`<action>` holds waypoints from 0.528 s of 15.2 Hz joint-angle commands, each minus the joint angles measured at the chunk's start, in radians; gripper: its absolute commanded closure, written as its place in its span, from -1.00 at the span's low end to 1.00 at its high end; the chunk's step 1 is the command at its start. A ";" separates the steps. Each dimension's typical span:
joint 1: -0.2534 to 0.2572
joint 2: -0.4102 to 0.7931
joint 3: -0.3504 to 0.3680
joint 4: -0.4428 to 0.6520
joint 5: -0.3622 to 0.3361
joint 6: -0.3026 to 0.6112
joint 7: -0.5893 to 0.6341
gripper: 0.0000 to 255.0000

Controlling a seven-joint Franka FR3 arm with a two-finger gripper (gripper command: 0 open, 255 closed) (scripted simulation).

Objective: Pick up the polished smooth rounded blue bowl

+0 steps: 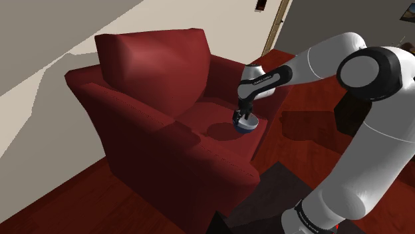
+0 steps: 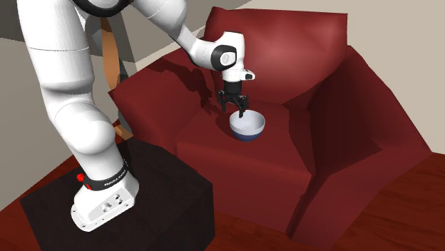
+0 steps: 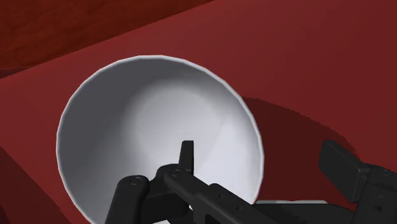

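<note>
As the wrist view reveals, the wide pincer (image 3: pixel 258 153) straddles the bowl (image 3: pixel 143 111) rim.

White lettering runs along the dark base band (image 2: pixel 105 182) at the foot of the arm (image 2: pixel 64 85) in the second exterior view. It is small and probably reads FRANKA EMIKA, though the letters cannot be made out for certain. In the shoulder view, similar white lettering sits on the dark forearm band (image 1: pixel 265 80) and on the dark band low on the arm, by the stand (image 1: pixel 279 199). Both are too small to read.
</note>
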 commanded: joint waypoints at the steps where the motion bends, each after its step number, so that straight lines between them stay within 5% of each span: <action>1: -0.002 0.020 0.000 -0.003 0.003 0.024 -0.002 -1.00; 7: -0.004 0.066 0.002 -0.014 0.008 0.080 -0.001 -1.00; 8: -0.004 0.065 0.003 -0.015 0.008 0.080 0.000 1.00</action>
